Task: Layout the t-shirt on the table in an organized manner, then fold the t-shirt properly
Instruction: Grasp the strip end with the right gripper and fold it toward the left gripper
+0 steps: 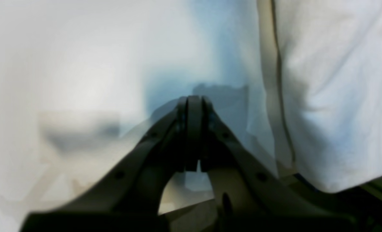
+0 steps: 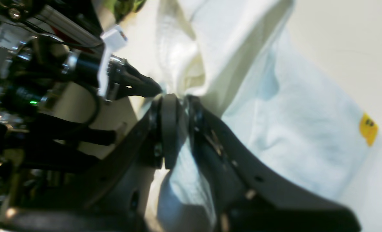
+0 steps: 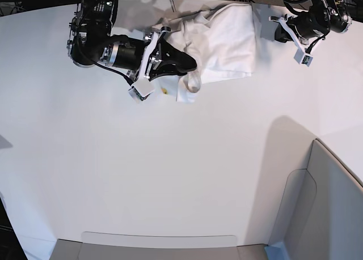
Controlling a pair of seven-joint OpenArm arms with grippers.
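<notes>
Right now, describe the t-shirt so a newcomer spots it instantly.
Start at the big white table and look to its far edge, between the two arms. The t-shirt is the bunched white cloth there, the only fabric, with the right tool shut on its edge.

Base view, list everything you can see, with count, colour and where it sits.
t-shirt: one, white, bunched at the far edge of the table.
yellow tag: one, on the shirt's hem.
table: one, white, fills the view.
grey panel: one, near right corner.
right claw: one, black, shut on the t-shirt's edge.
left claw: one, black, shut, beside the shirt, holding nothing.
</notes>
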